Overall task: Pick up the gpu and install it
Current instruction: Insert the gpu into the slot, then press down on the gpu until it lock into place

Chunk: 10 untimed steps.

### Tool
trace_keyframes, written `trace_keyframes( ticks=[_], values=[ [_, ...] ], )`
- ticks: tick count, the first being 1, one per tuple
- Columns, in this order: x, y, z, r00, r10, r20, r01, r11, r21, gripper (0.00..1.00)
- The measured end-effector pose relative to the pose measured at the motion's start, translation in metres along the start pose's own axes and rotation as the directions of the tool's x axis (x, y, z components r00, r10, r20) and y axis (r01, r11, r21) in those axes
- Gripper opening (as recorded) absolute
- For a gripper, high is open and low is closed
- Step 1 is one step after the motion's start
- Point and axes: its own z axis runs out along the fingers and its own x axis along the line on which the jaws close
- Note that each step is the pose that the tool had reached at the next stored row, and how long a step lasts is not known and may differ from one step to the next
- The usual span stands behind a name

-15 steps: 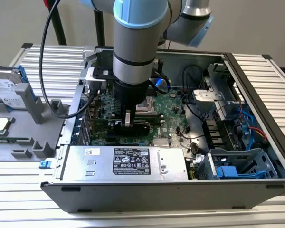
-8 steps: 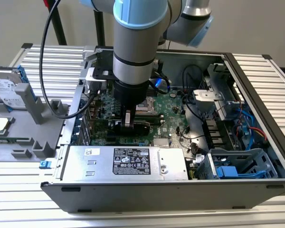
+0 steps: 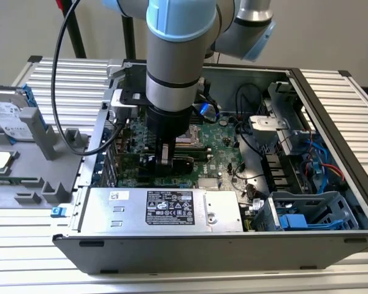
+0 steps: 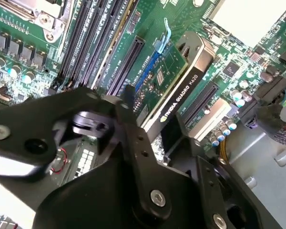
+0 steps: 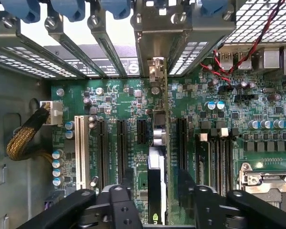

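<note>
The gpu [image 5: 157, 164] stands on edge in a slot of the green motherboard [image 5: 119, 95], with its silver end bracket [image 5: 155, 69] up against the case's rear slot openings. Its green board and black cooler [image 4: 178, 93] both show in the second wrist view. In the exterior view it is the dark card [image 3: 179, 165] under the arm. My gripper [image 5: 157, 186] straddles the card's upper edge, one finger [image 5: 126, 183] on each side. A narrow strip of motherboard shows between each finger and the card, so the gripper looks open. The gripper [image 3: 165, 160] hangs low inside the open computer case [image 3: 331, 86].
A silver power supply [image 3: 162, 208] lies along the case's near wall, and a blue drive cage [image 3: 306, 214] and loose cables [image 3: 325, 162] are on the exterior view's right. A hard drive with blue rails [image 3: 9, 116] sits on a grey fixture [image 3: 46, 165] outside the case. Yellow-sleeved cables [image 5: 24, 138] lie beside the board.
</note>
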Motion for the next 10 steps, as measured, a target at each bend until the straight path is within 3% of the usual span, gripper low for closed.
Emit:
trace_keyframes(
  ticks=[3, 10],
  values=[
    [0.0, 0.0003, -0.0032, 1.0, 0.0, -0.0001, 0.0, 1.0, 0.0, 1.0],
    [0.0002, 0.0017, -0.0304, 1.0, 0.007, 0.0005, -0.007, 1.0, 0.0, 1.0]
  ],
)
